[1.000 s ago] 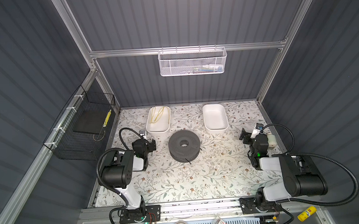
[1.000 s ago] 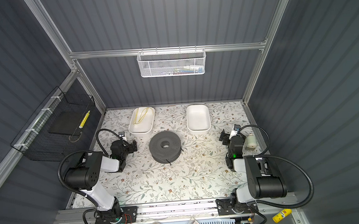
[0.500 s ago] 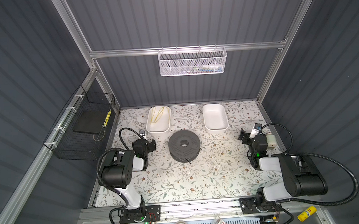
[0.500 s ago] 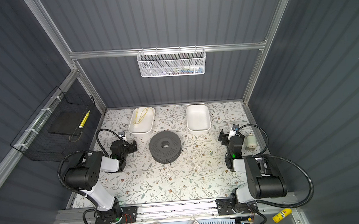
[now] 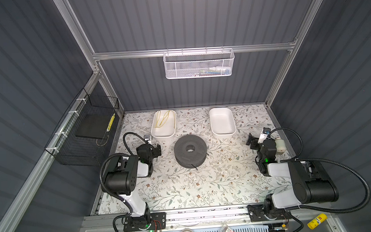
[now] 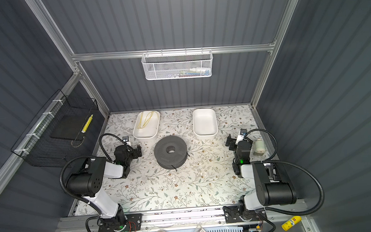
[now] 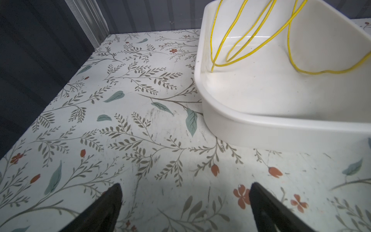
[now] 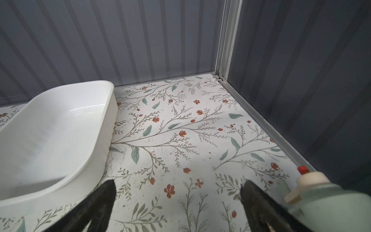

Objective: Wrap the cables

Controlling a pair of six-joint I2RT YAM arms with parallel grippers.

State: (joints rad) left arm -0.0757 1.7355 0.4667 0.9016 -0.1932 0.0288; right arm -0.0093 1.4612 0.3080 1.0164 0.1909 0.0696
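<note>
No movement is noted since the earlier frames. Black cable (image 5: 195,167): wound on the grey spool (image 5: 182,156), a short tail left loose beside it. Left gripper (image 7: 184,190) and right gripper (image 8: 177,186): spread wide, empty, flanking the spool. Wrapping is judged not yet done.

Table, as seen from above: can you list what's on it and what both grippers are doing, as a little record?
centre: grey spool, black cable end poking out at its near side
left bin: holds yellow cord
right bin: empty
left gripper: open, holding nothing
right gripper: open, holding nothing, bottle beside it
</note>
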